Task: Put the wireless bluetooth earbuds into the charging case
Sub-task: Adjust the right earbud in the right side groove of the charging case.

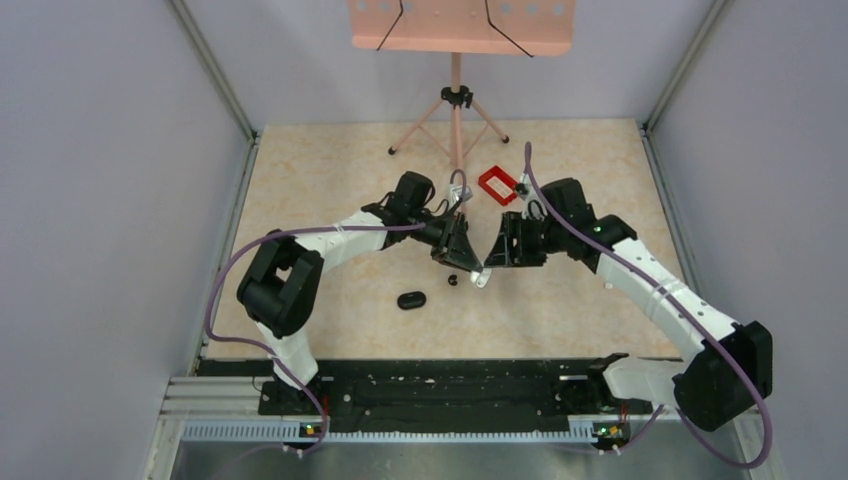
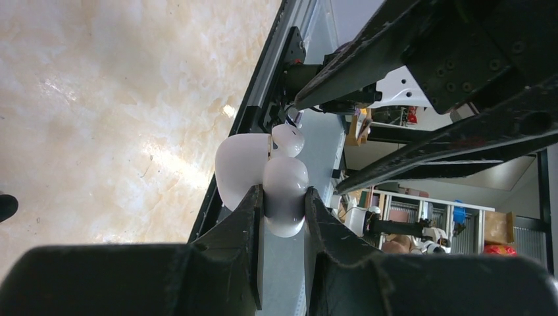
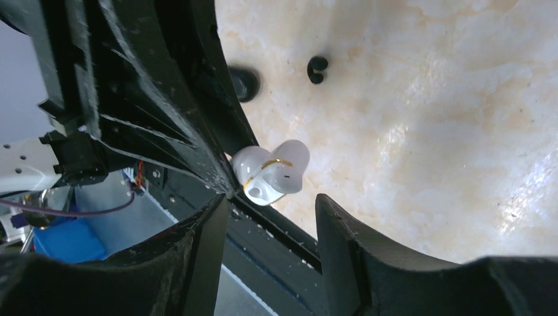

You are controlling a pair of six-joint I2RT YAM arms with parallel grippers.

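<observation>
- Top external view: the left gripper and the right gripper meet almost tip to tip above the middle of the table. A red frame lies just behind them.
- Left wrist view: the left jaws are pressed tight on a small white object, which has rounded lobes. A rounded white piece sits at its upper edge.
- Right wrist view: the right jaws stand clearly apart and hold nothing. The white object hangs just beyond their tips.
- The charging case, a glossy black oval, lies flat on the table, towards the left arm and nearer the bases than the grippers.
- A tiny black earbud lies loose on the table between the case and the grippers, apart from both.
</observation>
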